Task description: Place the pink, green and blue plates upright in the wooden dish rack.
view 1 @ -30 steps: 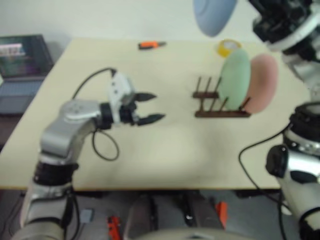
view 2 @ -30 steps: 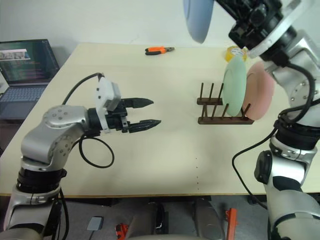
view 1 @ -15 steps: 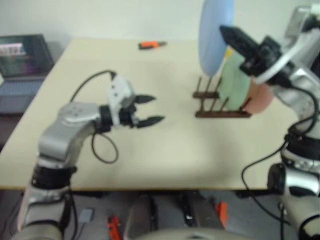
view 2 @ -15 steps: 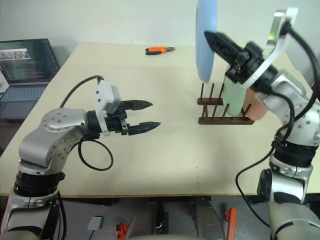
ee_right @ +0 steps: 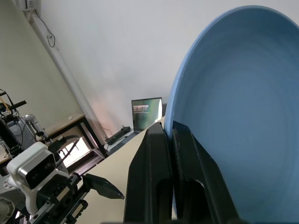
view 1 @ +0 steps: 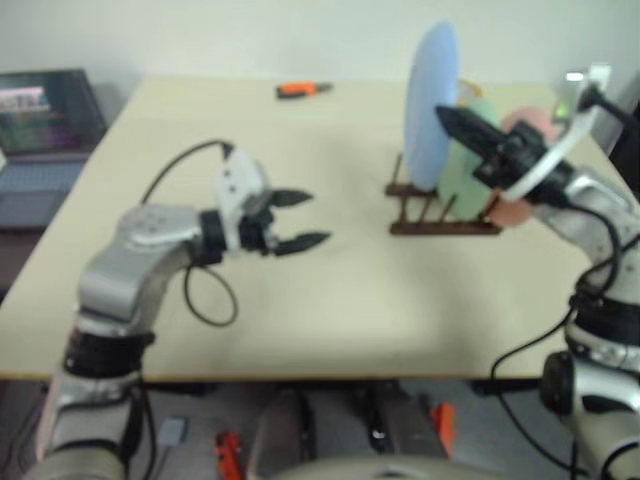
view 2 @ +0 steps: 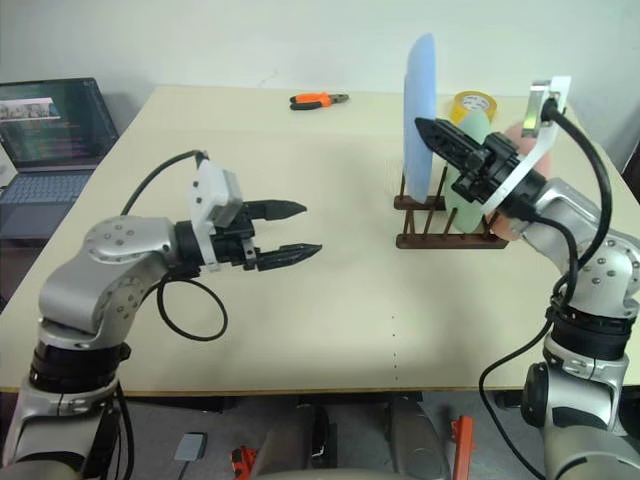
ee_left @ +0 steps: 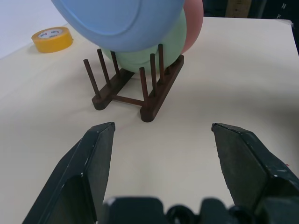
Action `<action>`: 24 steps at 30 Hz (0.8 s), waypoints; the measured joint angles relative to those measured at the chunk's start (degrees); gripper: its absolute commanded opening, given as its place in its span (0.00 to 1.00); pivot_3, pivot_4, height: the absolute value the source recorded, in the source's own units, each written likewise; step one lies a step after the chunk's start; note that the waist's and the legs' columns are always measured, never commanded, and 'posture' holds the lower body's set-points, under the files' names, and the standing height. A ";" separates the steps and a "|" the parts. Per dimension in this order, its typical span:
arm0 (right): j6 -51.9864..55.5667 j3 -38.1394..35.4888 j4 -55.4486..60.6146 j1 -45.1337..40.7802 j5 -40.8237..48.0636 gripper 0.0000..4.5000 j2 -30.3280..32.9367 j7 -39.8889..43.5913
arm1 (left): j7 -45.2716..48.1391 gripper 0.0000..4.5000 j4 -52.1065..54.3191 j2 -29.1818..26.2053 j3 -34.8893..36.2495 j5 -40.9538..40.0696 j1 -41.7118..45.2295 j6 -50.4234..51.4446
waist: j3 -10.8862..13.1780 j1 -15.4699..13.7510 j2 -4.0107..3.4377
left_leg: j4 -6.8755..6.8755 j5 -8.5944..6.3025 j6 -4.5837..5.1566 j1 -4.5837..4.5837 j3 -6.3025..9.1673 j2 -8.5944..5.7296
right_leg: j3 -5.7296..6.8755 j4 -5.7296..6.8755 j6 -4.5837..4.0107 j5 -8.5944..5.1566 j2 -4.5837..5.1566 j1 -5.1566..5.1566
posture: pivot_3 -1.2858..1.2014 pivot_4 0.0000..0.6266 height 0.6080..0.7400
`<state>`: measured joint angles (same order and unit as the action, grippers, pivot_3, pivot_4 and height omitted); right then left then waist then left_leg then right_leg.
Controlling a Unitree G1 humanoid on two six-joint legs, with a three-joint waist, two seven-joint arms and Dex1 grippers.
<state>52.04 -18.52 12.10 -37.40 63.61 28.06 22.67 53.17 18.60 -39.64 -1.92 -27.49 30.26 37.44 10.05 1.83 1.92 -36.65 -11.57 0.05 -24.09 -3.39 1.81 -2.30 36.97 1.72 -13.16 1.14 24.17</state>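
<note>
- Blue plate (view 2: 421,110): upright on edge, clamped at its rim in my right gripper (view 2: 436,137), directly above the wooden dish rack (view 2: 440,218), beside the green plate (view 2: 470,175).
- Left gripper (view 2: 295,229): fingers apart, empty, well clear.

I see the wooden dish rack (view 2: 445,222) on the desk (view 2: 330,300) at the right of the frame. Two plates stand in it: the green plate (view 1: 474,170) and, behind it to the right, the pink plate (view 1: 528,125). The blue plate (view 2: 420,110) is upright over the left end of the rack, in front of the green one, in the right gripper (view 2: 428,133). The left gripper (view 2: 295,230) hangs over the desk at centre left, well apart from the rack. A tape roll (view 2: 472,104) lies behind the rack, a tool (view 2: 318,100) at the far edge, a laptop (view 2: 50,130) at upper left beside the desk.
</note>
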 measured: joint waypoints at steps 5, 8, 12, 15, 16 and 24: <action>-0.49 0.89 -1.57 1.06 -1.87 0.01 -0.92 0.96 | -0.04 0.81 0.00 0.01 -0.01 -0.19 0.03 0.00 | 0.00 0.00 0.00 | 0.00 0.00 0.00 0.00 -0.01 -0.01 | 0.01 0.00 -0.01 -0.01 0.00 0.00 | 0.52 0.24 1.00; -1.39 1.19 -2.67 1.05 -2.66 0.01 -1.33 1.57 | -0.11 0.81 0.00 0.01 -0.01 -0.27 0.03 0.03 | 0.00 0.00 0.00 | 0.00 0.00 0.00 0.00 -0.01 -0.01 | 0.02 -0.01 -0.01 -0.01 -0.01 0.00 | 0.52 0.24 1.00; -2.44 1.74 -4.05 1.26 -4.24 0.01 -1.77 2.53 | -0.20 0.81 0.00 0.01 -0.11 -0.32 0.03 0.19 | 0.00 0.00 0.00 | 0.00 0.00 0.00 0.00 0.00 -0.01 | 0.02 -0.01 0.00 0.00 -0.01 0.00 | 0.52 0.24 1.00; -2.89 1.74 -4.88 1.47 -4.80 0.01 -1.76 3.35 | -0.23 0.81 0.00 0.01 -0.11 -0.36 0.03 0.64 | 0.00 0.00 0.00 | 0.01 0.00 0.00 0.00 -0.01 -0.01 | 0.03 -0.01 0.00 -0.01 -0.01 0.00 | 0.52 0.24 1.00; -2.96 1.74 -5.24 1.56 -5.22 0.01 -1.76 3.50 | -0.24 0.81 0.01 0.01 -0.11 -0.36 0.03 0.75 | 0.00 0.00 0.00 | 0.01 0.00 0.00 0.00 -0.01 -0.01 | 0.02 -0.01 0.00 0.00 -0.01 0.00 | 0.52 0.24 1.00; -3.82 1.70 -7.31 2.25 -6.76 0.01 -1.59 4.91 | -0.27 0.81 0.01 -0.02 -0.11 -0.36 0.03 0.93 | 0.00 0.00 0.00 | 0.01 0.00 0.00 0.00 -0.01 -0.01 | 0.02 -0.01 -0.01 -0.01 -0.01 0.00 | 0.52 0.24 1.00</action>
<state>48.22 -16.82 4.79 -35.15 56.85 26.47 27.58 52.90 18.61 -39.67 -2.04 -27.86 30.29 38.37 10.06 1.83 1.92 -36.64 -11.57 0.05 -24.08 -3.40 1.80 -2.28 36.96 1.71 -13.17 1.13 24.17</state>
